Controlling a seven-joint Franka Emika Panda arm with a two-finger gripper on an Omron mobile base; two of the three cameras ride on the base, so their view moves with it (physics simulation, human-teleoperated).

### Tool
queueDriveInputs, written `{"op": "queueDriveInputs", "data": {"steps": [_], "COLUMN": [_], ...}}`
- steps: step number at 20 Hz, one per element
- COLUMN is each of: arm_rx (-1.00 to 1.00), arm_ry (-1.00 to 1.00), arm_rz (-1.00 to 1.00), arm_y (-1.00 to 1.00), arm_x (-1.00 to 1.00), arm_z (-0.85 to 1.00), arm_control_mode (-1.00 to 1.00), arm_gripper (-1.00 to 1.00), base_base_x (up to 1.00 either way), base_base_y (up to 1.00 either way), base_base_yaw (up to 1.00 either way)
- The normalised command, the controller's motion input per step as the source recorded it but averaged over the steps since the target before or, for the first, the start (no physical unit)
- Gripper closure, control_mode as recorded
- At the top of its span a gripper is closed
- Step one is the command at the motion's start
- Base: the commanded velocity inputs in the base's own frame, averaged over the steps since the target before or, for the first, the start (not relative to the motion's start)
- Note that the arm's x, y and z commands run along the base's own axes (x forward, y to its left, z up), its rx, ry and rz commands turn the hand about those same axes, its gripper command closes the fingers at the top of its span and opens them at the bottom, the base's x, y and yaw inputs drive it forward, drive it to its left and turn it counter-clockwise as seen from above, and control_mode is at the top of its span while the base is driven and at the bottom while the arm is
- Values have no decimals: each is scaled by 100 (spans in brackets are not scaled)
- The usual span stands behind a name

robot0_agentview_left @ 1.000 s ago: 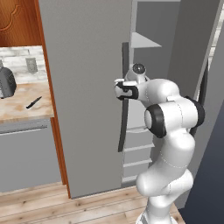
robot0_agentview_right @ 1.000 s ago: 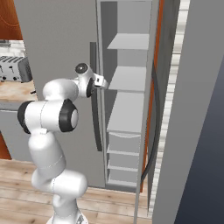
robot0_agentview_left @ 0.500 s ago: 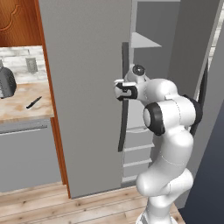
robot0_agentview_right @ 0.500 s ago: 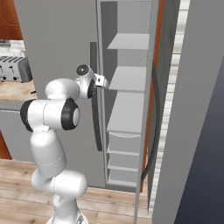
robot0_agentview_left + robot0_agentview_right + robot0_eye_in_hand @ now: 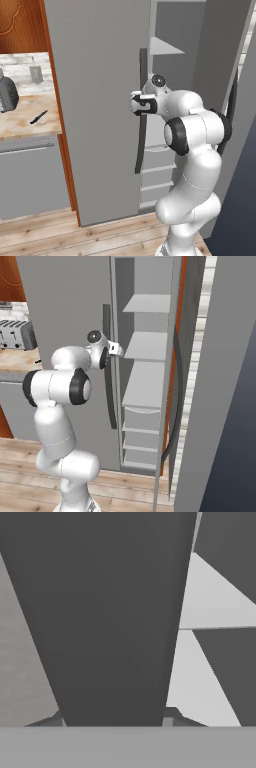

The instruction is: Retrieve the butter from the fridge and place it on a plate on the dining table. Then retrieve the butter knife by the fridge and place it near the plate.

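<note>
Robot's gripper (image 5: 139, 105) at the dark handle (image 5: 141, 110) of the fridge (image 5: 100, 100) left door, fingers set either side of it in hand view – whether they've clamped yet can't be told. Right door stands ajar, shelves (image 5: 150, 303) showing; no butter seen. Butter knife (image 5: 38, 117) lies on the table (image 5: 22, 122) left of fridge. Likely best: firm grip, then pull along the door's arc – no yanking.

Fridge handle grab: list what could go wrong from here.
1. The gripper sits at the left door handle of the fridge; the hand view shows the dark bar between the fingertips, so a loose hold may slip as the door swings.
2. The right door stands open beside the arm and could hamper it.
</note>
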Motion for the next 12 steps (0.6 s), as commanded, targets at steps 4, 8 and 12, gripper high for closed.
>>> {"op": "queueDriveInputs", "data": {"steps": [4, 8, 12], "arm_rx": [-10, -7, -10], "arm_ry": [0, 0, 1], "arm_rz": [-21, -24, -15], "arm_y": [62, 57, 60], "arm_x": [-47, -85, -100], "arm_z": [31, 33, 25], "arm_control_mode": [-100, -100, -100], "arm_gripper": [100, 100, 100], "base_base_x": [0, 0, 0], "base_base_y": [0, 0, 0], "base_base_yaw": [0, 0, 0]}}
